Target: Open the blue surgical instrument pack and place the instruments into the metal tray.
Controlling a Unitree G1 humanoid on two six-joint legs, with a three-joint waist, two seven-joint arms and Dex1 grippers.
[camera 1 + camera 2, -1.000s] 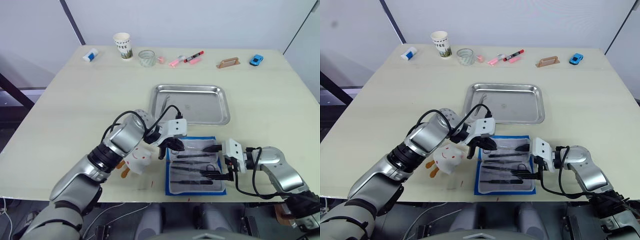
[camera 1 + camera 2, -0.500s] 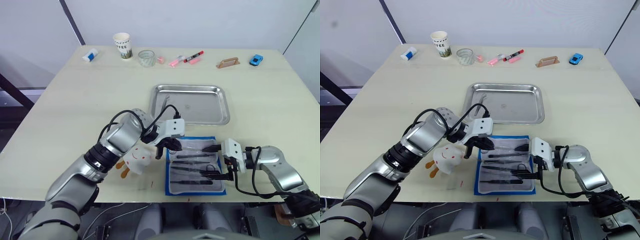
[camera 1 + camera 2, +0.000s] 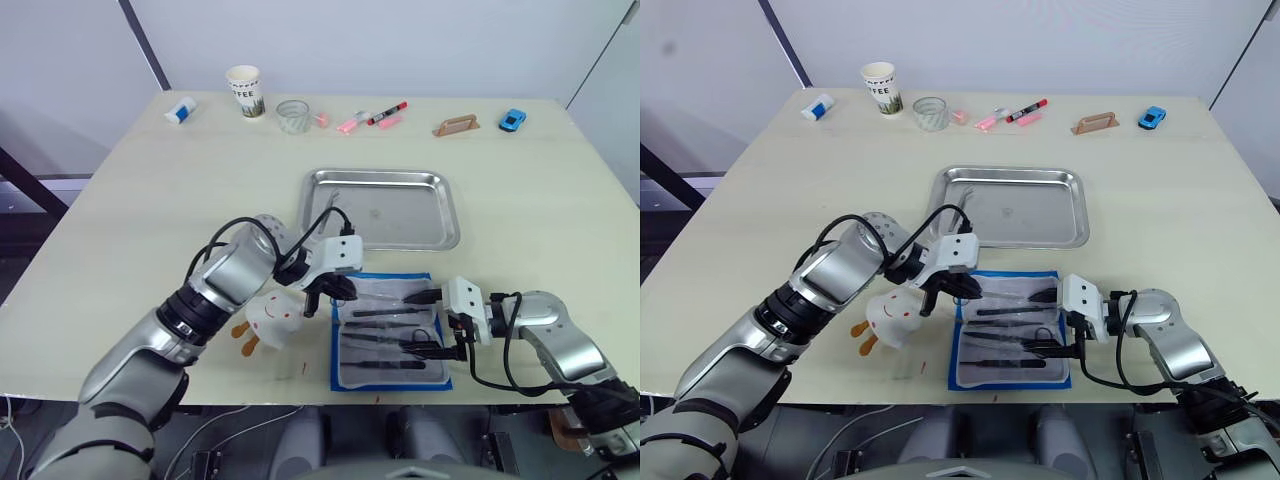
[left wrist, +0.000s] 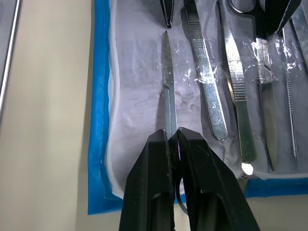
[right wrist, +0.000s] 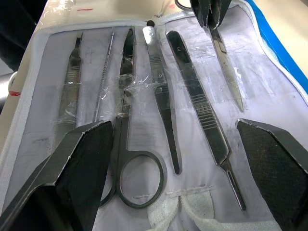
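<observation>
Silver-grey arms with black joint bands, looped black cables, white wrist blocks, black two-finger left gripper (image 3: 327, 297) and right gripper (image 3: 432, 323).

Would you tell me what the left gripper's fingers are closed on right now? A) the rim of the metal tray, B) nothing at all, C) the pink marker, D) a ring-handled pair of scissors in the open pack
D: the left gripper is pinched shut on the scissors, whose blades lie on the white insert of the opened blue surgical instrument pack.

left claw (image 3: 943, 291) at open blue pack (image 3: 1010, 329), metal tray (image 3: 1008, 207) beyond
</observation>
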